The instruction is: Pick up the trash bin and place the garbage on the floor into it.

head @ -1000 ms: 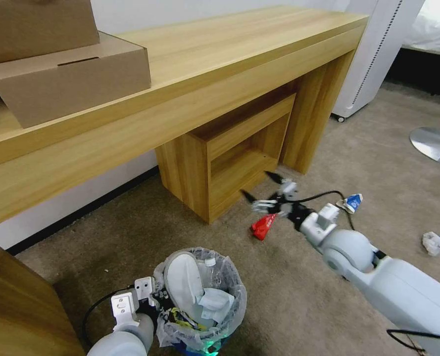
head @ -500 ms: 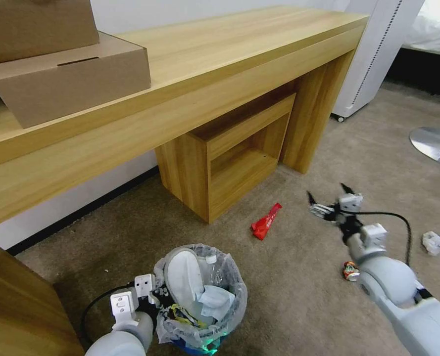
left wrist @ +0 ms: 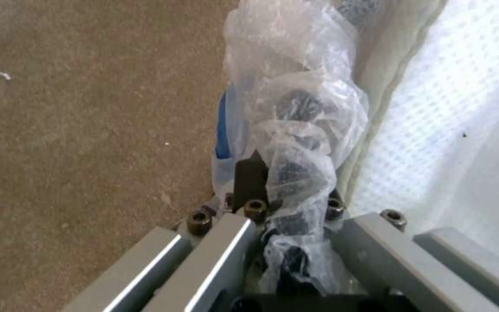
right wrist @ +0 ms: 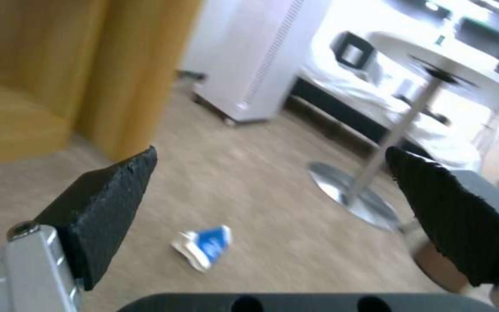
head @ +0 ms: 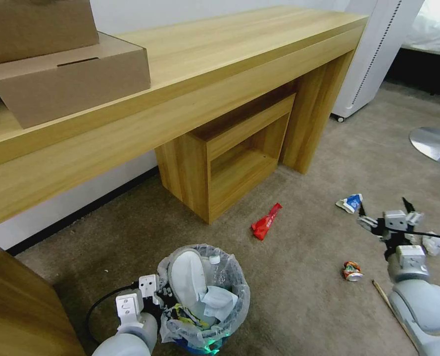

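Holding the trash bin (head: 205,296) by its rim, your left gripper (head: 156,302) is clamped on the crinkled clear liner, low at the near left. The left wrist view shows the plastic bunched between its fingers (left wrist: 249,182), blue showing beside it.

- Trash bin: small, round, bagged; 1 white slipper (head: 187,277), a clear bottle and crumpled paper lie inside.
- Right gripper (head: 384,213): spread wide and empty, its 2 black fingers (right wrist: 108,203) well apart, above the floor (head: 299,296) at the far right.
- Blue-white carton (head: 350,202): on the carpet just beside this gripper, on its left; in the right wrist view it lies ahead, between the fingers (right wrist: 203,245).
- Crumpled white paper (head: 432,243): just beside the gripper on its right, partly hidden by the arm.
- Crushed can (head: 351,271): near, behind the gripper toward you.
- Wooden stick (head: 390,306): beside the right arm, partly hidden by it.
- Red wrapper (head: 266,222): well apart to the gripper's left, before the wooden shelf unit (head: 229,158) under the desk (head: 205,64).
- Nothing stands between the right gripper and the carton.
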You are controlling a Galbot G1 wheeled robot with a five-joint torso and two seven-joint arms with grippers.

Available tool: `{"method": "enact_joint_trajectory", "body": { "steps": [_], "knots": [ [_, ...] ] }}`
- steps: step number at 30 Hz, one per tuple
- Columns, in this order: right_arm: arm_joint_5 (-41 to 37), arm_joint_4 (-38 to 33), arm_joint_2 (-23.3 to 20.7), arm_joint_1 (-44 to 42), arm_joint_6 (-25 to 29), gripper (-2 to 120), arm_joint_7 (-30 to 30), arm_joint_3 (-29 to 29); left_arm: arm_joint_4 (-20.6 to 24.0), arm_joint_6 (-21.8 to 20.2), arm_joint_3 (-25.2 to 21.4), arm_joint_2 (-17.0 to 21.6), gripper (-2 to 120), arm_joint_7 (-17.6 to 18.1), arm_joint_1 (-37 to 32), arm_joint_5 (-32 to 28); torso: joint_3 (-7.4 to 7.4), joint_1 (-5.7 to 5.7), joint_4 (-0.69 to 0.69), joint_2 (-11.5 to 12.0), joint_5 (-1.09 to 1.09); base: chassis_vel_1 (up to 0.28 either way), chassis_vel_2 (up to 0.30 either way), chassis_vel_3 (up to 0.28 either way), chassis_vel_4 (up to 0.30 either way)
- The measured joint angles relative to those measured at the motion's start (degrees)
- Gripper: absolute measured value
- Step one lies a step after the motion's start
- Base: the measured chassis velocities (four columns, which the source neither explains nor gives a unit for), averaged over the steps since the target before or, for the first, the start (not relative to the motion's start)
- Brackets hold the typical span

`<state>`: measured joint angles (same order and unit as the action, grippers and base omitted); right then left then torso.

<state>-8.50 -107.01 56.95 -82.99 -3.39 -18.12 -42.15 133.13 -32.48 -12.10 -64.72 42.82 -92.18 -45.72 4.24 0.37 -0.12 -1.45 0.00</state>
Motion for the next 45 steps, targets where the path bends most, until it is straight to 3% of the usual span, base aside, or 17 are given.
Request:
{"method": "enact_joint_trajectory", "body": {
  "steps": [6,25,33,45],
  "knots": [
    [2.6,0.2,5.1,-0.8,-1.2,100,-1.3,-5.2,0.4,0.6,0.1,0.4,0,-0.1,-0.1,0.4,0.00,0.00,-0.01,0.0,0.00,0.000,0.000,0.000,0.000],
    [4.9,1.3,14.7,-2.2,0.2,100,-2.5,-8.8,0.3,1.1,0.7,-0.5,0,-0.2,-0.4,2.1,0.00,0.00,-0.01,0.0,0.00,0.000,0.000,0.000,0.000],
    [6.5,1.9,16.7,-2.4,1.4,100,-2.5,-8.6,0.0,1.0,1.3,-1.2,0,0.1,-0.5,2.1,0.00,0.00,0.00,0.0,0.00,0.000,0.000,0.000,0.000],
    [6.8,2.1,16.0,-2.2,1.9,100,-2.4,-7.9,-0.3,0.8,1.6,-1.7,0,0.2,-0.9,2.6,0.00,0.00,-0.01,0.0,0.00,-0.038,-0.039,-0.032,-0.038]
  ]
}}
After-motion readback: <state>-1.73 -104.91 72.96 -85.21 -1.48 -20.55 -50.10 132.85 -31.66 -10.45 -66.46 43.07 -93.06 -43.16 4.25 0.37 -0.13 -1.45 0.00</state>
